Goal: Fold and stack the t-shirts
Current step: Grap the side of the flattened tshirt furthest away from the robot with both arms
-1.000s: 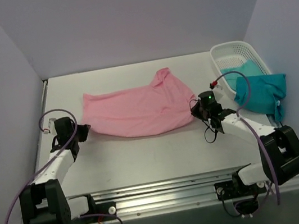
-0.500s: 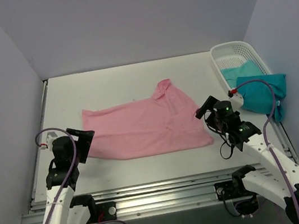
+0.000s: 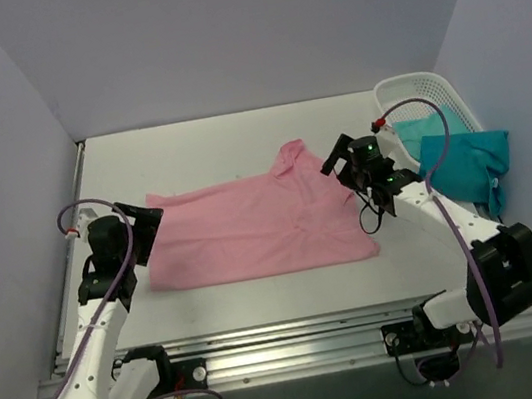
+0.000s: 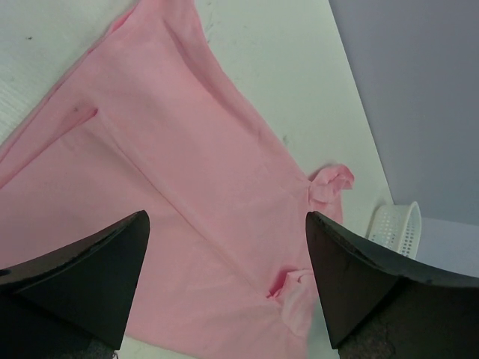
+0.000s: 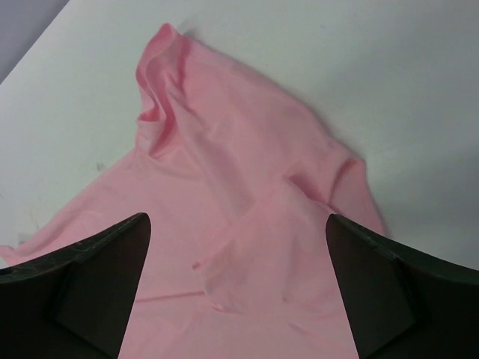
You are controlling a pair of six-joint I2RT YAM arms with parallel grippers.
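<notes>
From above, the pink t-shirt lies spread out across the middle of the tabletop, wide from left to right, mostly flat, with its far right corner bunched into a small hump. The left gripper hangs just over the shirt's left edge with its jaws spread and nothing between them. The right gripper is at the shirt's far right end beside the hump, its jaws also spread and empty. In the far right corner of the tabletop stands a white lattice basket; the teal t-shirts are there, one lying inside it and one draped over its near end along the right edge. In the left wrist view, two dark fingers stand wide apart low in the picture, and the pink cloth fills the gap between them and runs on toward the basket; whether the tips touch the cloth cannot be told. In the right wrist view, that arm's finger pair is parted just as wide above the pink shirt, whose creased, crumpled end lies toward the upper left on bare tabletop.
</notes>
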